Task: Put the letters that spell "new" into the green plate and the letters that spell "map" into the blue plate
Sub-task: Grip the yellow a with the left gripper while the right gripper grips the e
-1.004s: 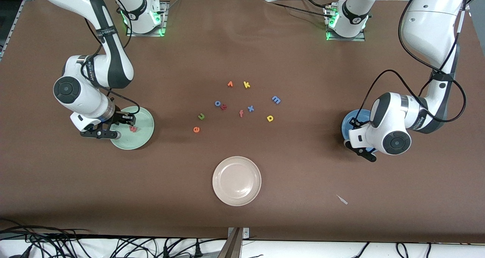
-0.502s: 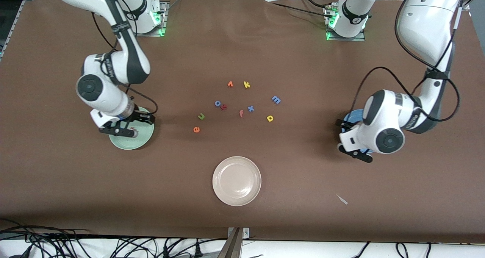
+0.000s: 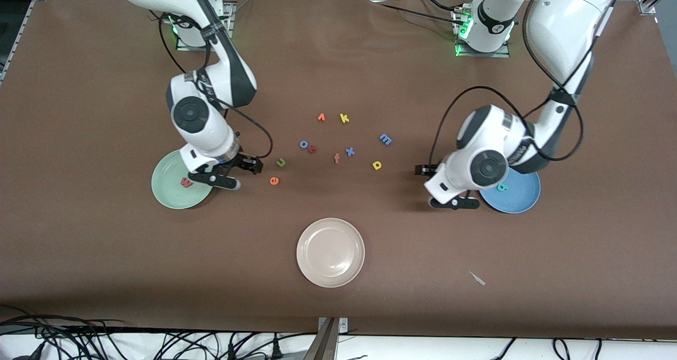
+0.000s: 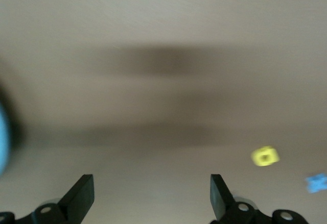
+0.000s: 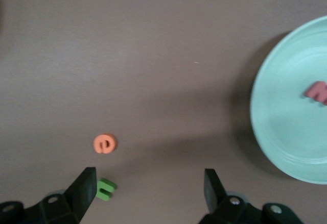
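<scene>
The green plate (image 3: 168, 193) (image 5: 286, 127) holds the pink-red w (image 3: 185, 182) (image 5: 318, 91). My right gripper (image 3: 232, 172) (image 5: 148, 188) hangs open and empty over the cloth between that plate and the green n (image 3: 281, 163) (image 5: 106, 188) and orange e (image 3: 274, 180) (image 5: 104, 143). The teal p (image 3: 502, 187) lies in the blue plate (image 3: 521, 199). My left gripper (image 3: 441, 188) (image 4: 150, 193) is open and empty over bare cloth beside that plate, toward the yellow a (image 3: 376, 165) (image 4: 264, 156). The blue m (image 3: 385, 138) lies farther from the front camera than the a.
Other loose letters lie mid-table: a blue o (image 3: 304, 144), a salmon f (image 3: 337, 158), a blue x (image 3: 349, 151), a yellow k (image 3: 344, 118) and an orange one (image 3: 321, 117). A beige plate (image 3: 330, 252) sits nearer the camera. A small scrap (image 3: 478, 278) lies near the front.
Both arms have swung from over their plates toward the table's middle. The w and the p now lie uncovered in their plates. Both grippers have opened.
</scene>
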### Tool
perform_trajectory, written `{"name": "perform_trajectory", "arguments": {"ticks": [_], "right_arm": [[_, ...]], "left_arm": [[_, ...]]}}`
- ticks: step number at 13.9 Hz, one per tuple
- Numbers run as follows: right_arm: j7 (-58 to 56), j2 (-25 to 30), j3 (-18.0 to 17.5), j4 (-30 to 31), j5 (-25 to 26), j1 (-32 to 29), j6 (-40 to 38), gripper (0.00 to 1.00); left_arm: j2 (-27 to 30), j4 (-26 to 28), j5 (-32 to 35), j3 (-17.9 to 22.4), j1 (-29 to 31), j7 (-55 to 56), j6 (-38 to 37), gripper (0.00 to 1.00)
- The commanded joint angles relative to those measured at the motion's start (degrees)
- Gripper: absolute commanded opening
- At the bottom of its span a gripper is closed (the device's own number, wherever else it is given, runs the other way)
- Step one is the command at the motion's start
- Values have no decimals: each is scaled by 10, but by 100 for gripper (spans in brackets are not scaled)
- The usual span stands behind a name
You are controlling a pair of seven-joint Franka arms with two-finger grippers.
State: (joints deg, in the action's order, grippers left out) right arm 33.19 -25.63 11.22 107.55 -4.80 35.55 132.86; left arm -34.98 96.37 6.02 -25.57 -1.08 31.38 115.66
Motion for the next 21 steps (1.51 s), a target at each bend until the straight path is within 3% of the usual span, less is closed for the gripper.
{"name": "perform_trajectory", "arguments": {"ticks": [1, 4, 8, 14, 16, 21], "right_arm": [[2, -36, 4, -40, -6, 14, 14, 96], [2, -60, 4, -35, -7, 35, 64, 98], [3, -79, 4, -22, -8, 45, 114, 98], [6, -86, 3, 16, -9, 45, 177, 92], [22, -94, 2, 20, -9, 47, 194, 91], [35, -101, 1, 26, -9, 51, 202, 84]], "left_arm": [[30, 79, 12, -19, -23, 138, 95, 100], [19, 113, 66, -19, -67, 300, 190, 100], [-23, 90, 158, -17, -99, 458, 204, 100], [-78, 26, 167, -12, -125, 490, 204, 94], [-89, 23, 167, -11, -125, 491, 204, 88], [-91, 18, 169, -8, -125, 492, 204, 57]]}}
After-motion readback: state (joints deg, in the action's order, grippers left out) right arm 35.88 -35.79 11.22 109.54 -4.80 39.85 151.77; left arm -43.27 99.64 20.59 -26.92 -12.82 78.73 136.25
